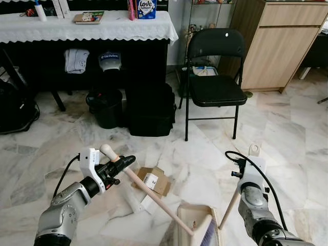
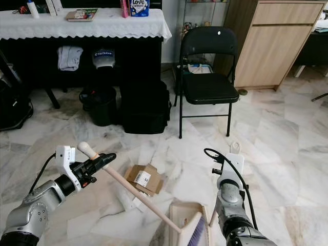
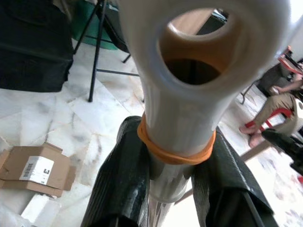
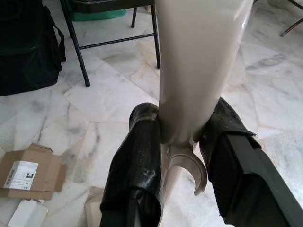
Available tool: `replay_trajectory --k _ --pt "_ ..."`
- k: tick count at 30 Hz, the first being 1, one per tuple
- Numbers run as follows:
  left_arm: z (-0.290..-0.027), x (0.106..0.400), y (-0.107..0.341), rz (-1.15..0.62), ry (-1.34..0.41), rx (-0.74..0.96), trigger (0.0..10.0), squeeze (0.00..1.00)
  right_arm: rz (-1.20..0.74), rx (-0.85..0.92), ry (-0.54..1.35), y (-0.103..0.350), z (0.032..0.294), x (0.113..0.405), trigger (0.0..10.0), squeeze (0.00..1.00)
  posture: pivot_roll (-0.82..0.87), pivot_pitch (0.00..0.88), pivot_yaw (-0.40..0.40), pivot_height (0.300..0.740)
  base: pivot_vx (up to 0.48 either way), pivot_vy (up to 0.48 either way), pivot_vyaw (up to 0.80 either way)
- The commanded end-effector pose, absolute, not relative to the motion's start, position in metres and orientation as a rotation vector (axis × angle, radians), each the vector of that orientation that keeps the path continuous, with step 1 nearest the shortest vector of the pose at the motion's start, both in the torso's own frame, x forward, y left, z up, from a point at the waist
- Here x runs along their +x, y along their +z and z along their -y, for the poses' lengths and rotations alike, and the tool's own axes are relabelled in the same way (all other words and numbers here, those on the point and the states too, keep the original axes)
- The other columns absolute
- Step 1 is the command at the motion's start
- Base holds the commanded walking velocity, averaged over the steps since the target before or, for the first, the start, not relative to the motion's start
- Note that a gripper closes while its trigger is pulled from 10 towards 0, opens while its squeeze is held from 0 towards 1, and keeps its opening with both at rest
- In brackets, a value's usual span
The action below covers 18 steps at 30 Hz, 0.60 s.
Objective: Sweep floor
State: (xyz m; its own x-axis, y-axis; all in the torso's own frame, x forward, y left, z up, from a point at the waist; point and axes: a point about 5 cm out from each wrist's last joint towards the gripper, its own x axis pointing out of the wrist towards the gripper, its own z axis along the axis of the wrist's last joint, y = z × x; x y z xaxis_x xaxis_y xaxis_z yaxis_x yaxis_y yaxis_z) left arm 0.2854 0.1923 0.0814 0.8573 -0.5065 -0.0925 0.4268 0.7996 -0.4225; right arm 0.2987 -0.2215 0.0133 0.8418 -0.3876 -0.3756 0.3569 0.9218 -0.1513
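Left eye view, from the left: left gripper (image 1: 121, 164) clamped on the broom handle (image 1: 154, 200) just below its rounded cap, black fingers (image 3: 120, 179) pressed to either side under an orange band. Slants down and rightward from there to the broom head (image 1: 209, 234), purple bristles low by the near edge of the marble floor (image 1: 287, 128), touching or just beside the beige dustpan (image 1: 190, 218). Probably light and stiff, a hollow pole with smooth plastic at the top, so likely to twist or slip in a narrow two-finger hold; held so near the end, little leverage over the bristles, and a grasp further down the shaft judged steadier for pushing. Just beyond the handle, flattened cardboard box (image 1: 154, 180) and a white scrap (image 1: 134, 199) lying on the floor, apparently the debris to gather; thin and light, apt to slide ahead of the bristles, not to roll. Further right, right gripper (image 4: 182, 156) closed on the dustpan handle (image 4: 199, 61), fingers hugging the pale upright shaft above its clip. Light too, but free to swing, so best kept vertical with the pan lip flat on the floor.
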Motion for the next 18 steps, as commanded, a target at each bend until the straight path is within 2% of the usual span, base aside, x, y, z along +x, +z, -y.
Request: replay_trajectory --k 1,5,10,18 --pt "-0.219 0.302 0.100 -0.058 -0.269 -0.309 10.0 0.00 -0.415 -0.088 -0.395 0.013 0.225 0.297 10.0 0.00 0.08 0.000 -0.036 0.740 0.000 0.000 0.00" --pt "-0.236 0.303 0.110 0.006 -0.130 -0.207 10.0 0.00 -0.382 -0.084 -0.372 0.016 0.222 0.300 10.0 0.00 0.08 0.000 -0.037 0.740 0.000 0.000 0.00" --pt "-0.258 0.302 0.120 0.088 0.025 -0.187 10.0 0.00 -0.337 -0.085 -0.341 0.021 0.217 0.304 10.0 0.00 0.07 0.000 -0.036 0.740 0.000 0.000 0.00" --pt "-0.266 0.304 0.128 0.174 0.093 -0.182 10.0 0.00 -0.301 -0.076 -0.313 0.025 0.214 0.307 10.0 0.00 0.06 0.000 -0.038 0.740 0.000 0.000 0.00"
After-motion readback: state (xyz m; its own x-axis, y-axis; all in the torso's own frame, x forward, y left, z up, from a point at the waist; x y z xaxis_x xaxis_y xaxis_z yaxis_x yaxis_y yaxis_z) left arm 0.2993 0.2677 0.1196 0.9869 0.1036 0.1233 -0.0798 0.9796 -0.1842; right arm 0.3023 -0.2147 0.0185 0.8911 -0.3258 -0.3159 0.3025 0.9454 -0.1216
